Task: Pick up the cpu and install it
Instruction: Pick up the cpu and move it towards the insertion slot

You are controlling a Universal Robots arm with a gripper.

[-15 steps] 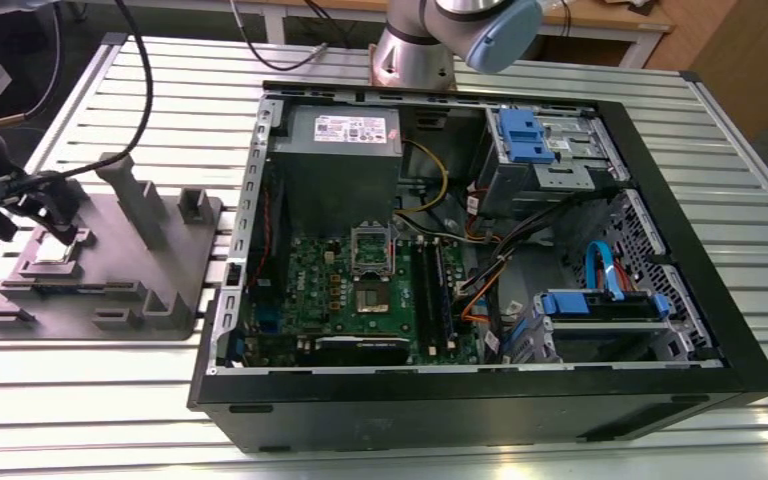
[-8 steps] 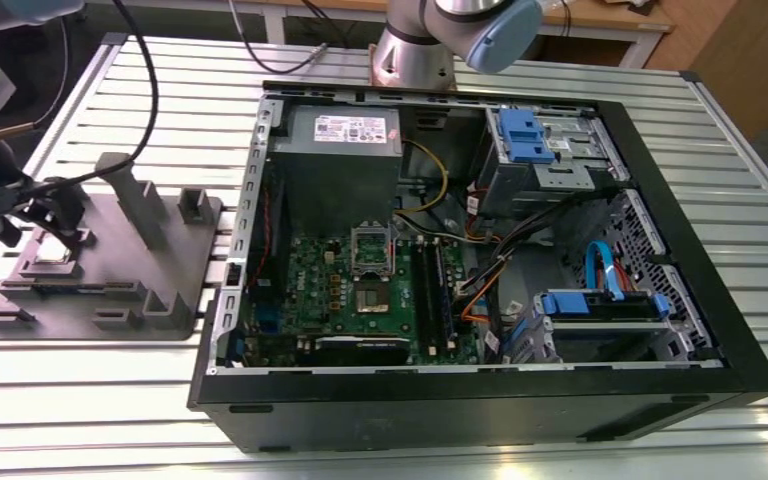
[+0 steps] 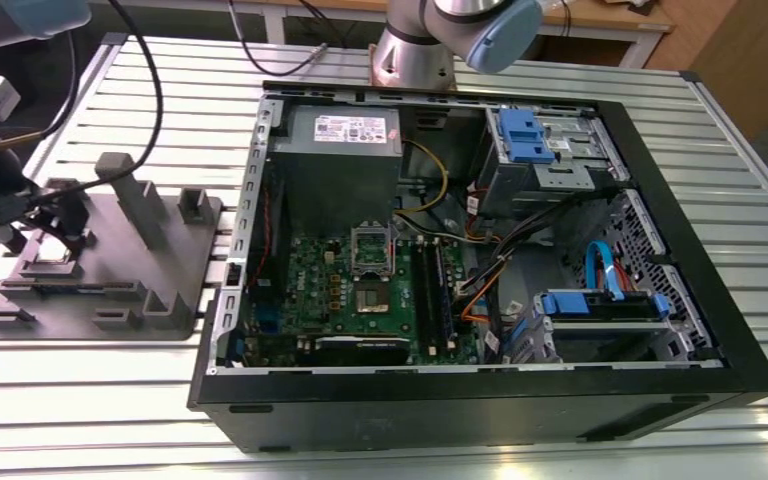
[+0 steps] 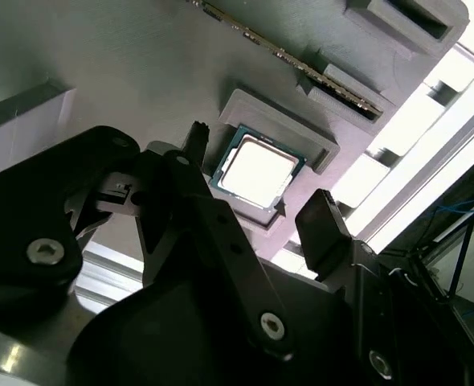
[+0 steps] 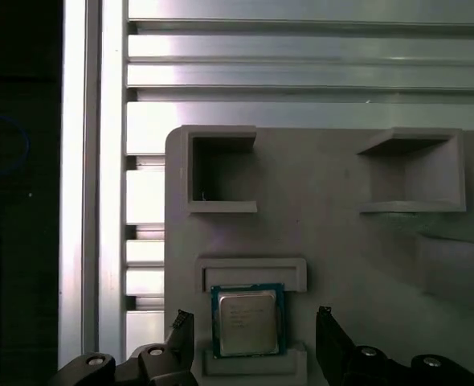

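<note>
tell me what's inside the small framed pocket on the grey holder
The cpu lies flat in the pocket, metal top up, jaws open either side. The floor beneath is covered.

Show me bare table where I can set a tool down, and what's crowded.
Bare slatted table lies in the exterior view's lower left, beside the grey fixture and computer case, and at upper left, where a cable hangs across. Crowded: the fixture, where the open gripper straddles the cpu, and the case interior.

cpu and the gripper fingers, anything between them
Only bare grey fixture, in the first wrist view: the open gripper straddles the cpu with gaps both sides.
</note>
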